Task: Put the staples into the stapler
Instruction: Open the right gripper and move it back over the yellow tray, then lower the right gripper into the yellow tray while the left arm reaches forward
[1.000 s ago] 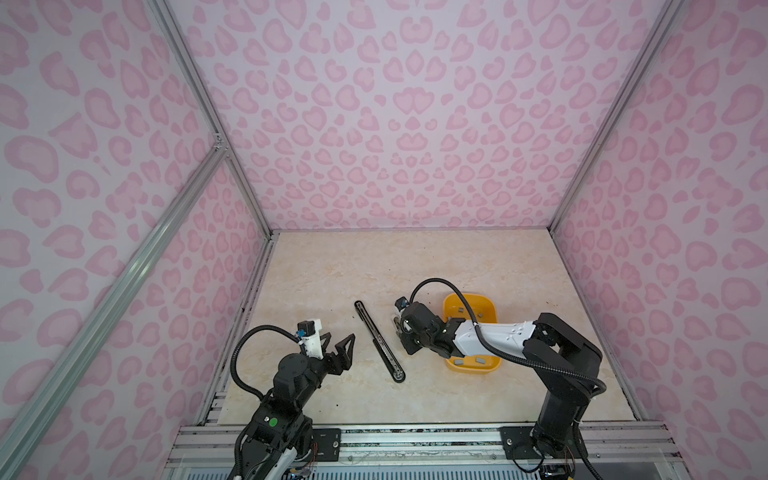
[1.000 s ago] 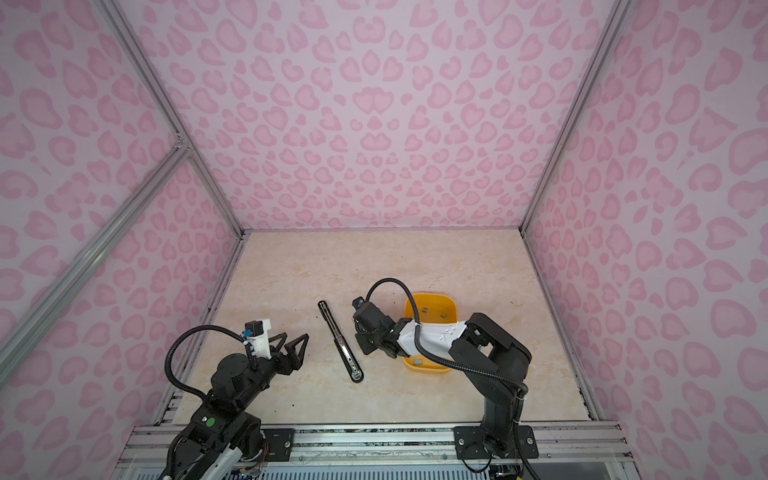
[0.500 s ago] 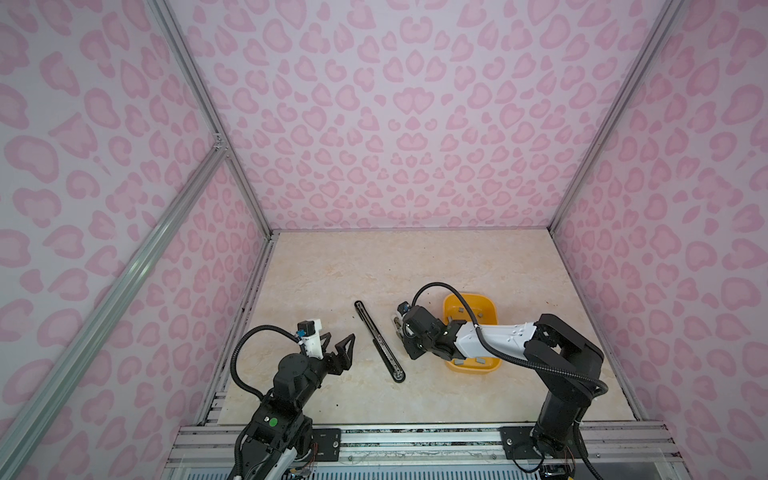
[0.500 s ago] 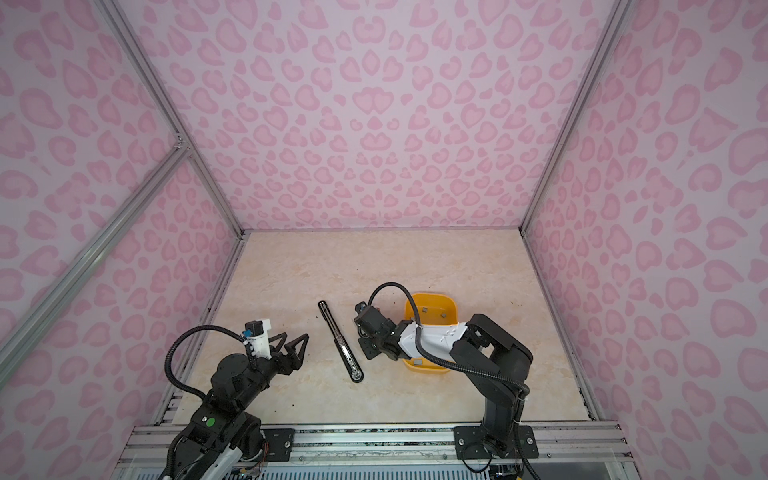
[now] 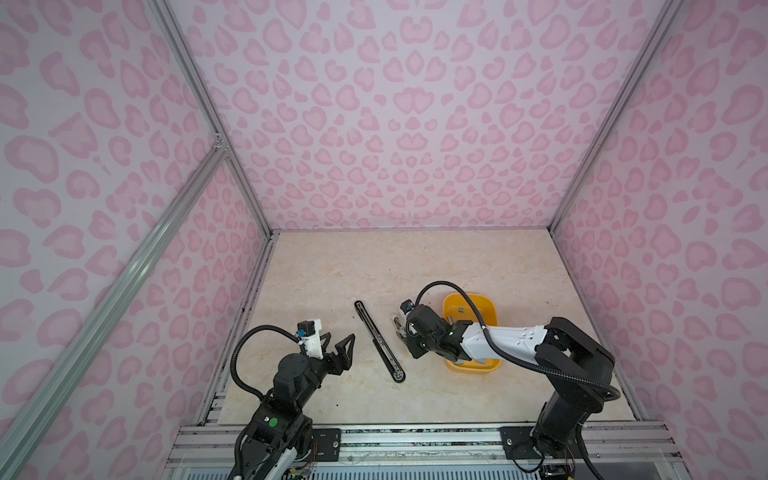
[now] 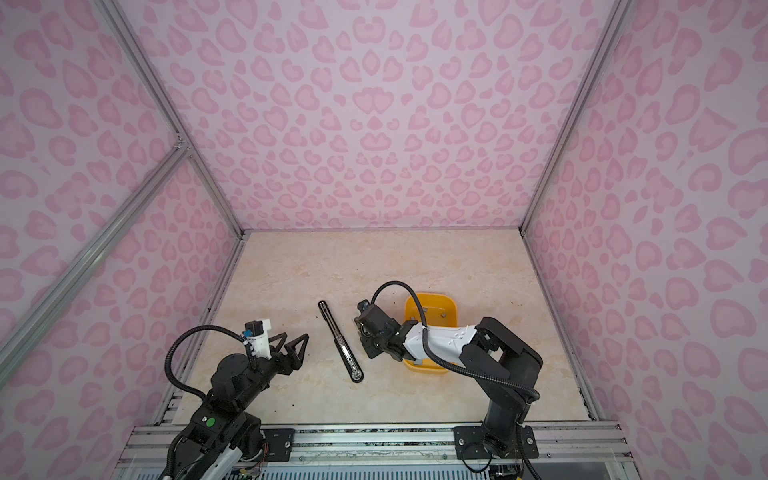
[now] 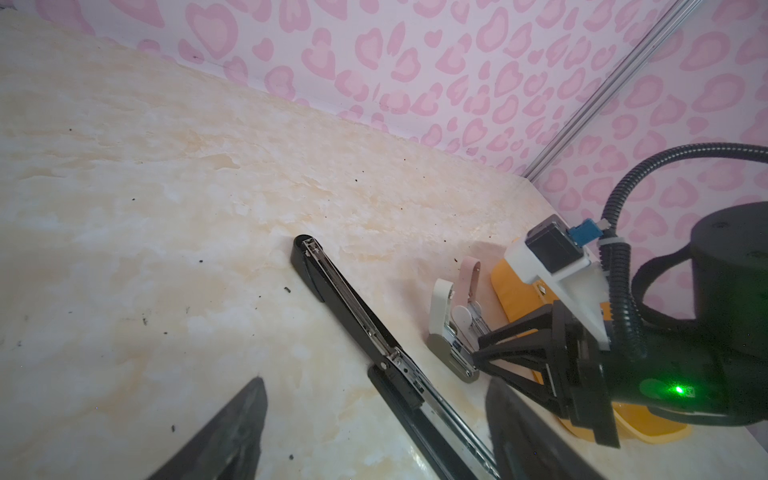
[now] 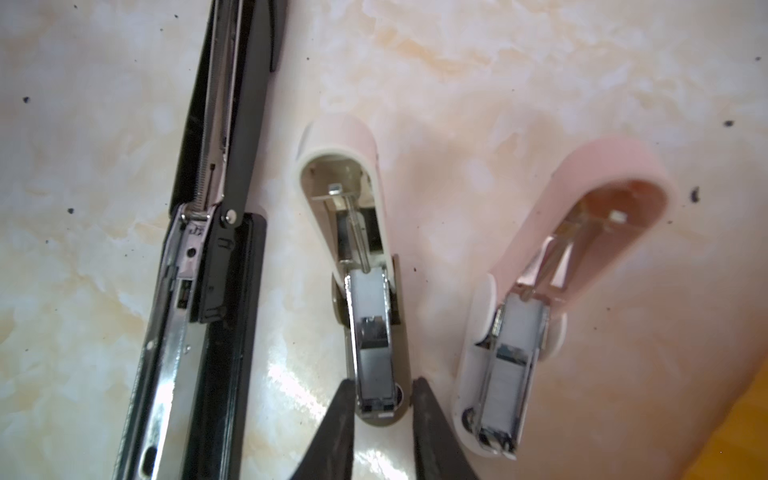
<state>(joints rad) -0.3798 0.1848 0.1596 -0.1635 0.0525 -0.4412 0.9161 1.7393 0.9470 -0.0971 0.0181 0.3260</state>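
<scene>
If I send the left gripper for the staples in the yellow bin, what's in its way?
The open black stapler lies between left gripper and yellow bin, then the two small staplers; the right arm stretches over the bin holding the staples.

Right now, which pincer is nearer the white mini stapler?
Right. The right pincer flanks the white mini stapler's front end; the left pincer hangs apart, across the long black stapler from it.

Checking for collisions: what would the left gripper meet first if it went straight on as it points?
Likely the opened black stapler, lying ahead of the left gripper; height unclear.
</scene>
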